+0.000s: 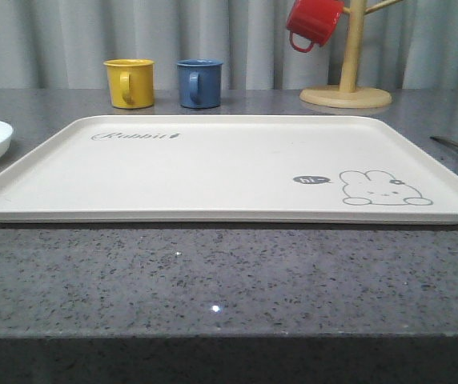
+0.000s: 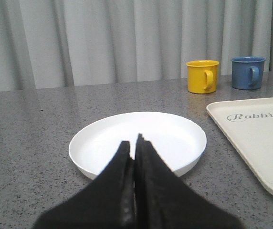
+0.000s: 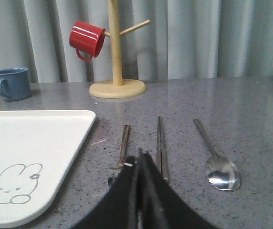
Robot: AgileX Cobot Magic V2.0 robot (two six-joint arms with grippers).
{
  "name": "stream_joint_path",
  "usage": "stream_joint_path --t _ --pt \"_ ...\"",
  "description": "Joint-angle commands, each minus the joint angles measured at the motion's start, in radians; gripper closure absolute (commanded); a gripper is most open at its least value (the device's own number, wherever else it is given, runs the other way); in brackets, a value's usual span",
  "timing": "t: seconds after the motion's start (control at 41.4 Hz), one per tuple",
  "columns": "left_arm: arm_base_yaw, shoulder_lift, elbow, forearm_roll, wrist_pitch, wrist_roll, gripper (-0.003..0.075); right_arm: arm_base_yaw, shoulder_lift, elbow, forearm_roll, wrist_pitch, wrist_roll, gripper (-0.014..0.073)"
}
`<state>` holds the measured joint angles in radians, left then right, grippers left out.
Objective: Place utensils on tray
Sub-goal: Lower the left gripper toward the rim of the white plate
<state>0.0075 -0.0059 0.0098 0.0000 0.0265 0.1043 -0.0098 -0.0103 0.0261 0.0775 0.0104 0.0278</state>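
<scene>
The tray bears grey script "Rabbit" and a small "hi" bubble beside its rabbit drawing

Tray surface lay bare across its whole width, open to approach from above and from the front edge. Behind it stood the yellow mug and blue mug, close together. The mug tree with the red mug rose at the far right corner. Fork, chopsticks and spoon lay side by side beside the tray, with narrow gaps between them. White plate occupied the table left of the tray.
</scene>
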Motion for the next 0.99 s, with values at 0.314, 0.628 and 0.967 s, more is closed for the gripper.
stream_joint_path --t 0.314,0.628,0.967 --pt "0.001 -0.022 -0.003 -0.011 -0.085 -0.003 0.0738 -0.004 -0.017 -0.001 -0.003 -0.086 -0.010 0.0663" --pt "0.001 -0.022 -0.003 -0.011 -0.085 -0.003 0.0738 -0.004 -0.017 -0.001 -0.003 -0.086 -0.010 0.0663" --pt "0.001 -0.022 -0.044 -0.011 -0.117 -0.003 0.0738 -0.004 -0.017 -0.069 0.002 -0.047 -0.009 0.0663"
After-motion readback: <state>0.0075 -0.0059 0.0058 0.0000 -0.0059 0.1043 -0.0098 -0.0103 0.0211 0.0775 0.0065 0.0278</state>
